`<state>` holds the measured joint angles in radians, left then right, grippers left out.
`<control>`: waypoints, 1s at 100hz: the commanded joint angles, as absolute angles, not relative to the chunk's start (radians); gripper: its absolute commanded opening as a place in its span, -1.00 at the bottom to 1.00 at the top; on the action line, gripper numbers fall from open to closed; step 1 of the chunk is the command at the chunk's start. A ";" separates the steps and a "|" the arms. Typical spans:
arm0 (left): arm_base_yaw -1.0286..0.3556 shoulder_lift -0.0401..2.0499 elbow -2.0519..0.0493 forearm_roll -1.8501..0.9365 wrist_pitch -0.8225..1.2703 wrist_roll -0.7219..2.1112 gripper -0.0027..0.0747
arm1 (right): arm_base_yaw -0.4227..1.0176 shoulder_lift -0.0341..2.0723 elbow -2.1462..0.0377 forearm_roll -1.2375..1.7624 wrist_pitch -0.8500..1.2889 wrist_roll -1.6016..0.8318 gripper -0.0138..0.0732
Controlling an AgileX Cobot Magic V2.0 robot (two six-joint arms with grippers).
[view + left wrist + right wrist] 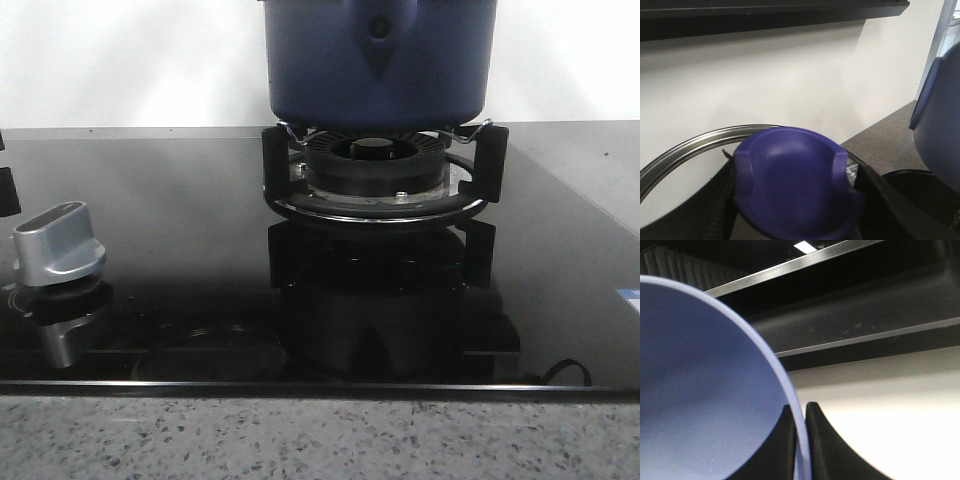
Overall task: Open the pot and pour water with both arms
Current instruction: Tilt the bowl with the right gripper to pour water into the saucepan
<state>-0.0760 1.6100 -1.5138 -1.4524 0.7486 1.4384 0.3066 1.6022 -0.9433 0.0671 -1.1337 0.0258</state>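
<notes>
The pot (pixel 378 60) is seen resting on the burner's grate, a blue cup clamped between the right gripper's (pixel 800 432) fingers. The lid (pixel 795 185) is off, gripped by the left gripper (pixel 797 210). Pouring is judged outstanding.

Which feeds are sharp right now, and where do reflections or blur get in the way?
Front view: sharp; the glossy cooktop mirrors the burner and the knob. Left wrist view: the purple lid knob is soft. Right wrist view: the blue cup fills the left half of the frame, blurred.
</notes>
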 commanded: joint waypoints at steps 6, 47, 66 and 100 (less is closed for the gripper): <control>-0.075 1.554 -1.552 -1.534 0.745 1.434 -0.63 | 0.306 1.566 -0.972 0.065 -1.244 0.023 -0.84; -0.075 1.554 -1.552 -1.534 0.745 1.434 -0.63 | 0.306 1.566 -0.972 0.065 -1.316 0.023 -0.84; -0.075 1.554 -1.552 -1.534 0.745 1.434 -0.63 | 0.306 1.566 -0.972 0.065 -1.318 0.023 -0.84; -0.075 1.554 -1.552 -1.534 0.742 1.435 -0.63 | 0.306 1.566 -0.972 0.065 -1.318 0.023 -0.84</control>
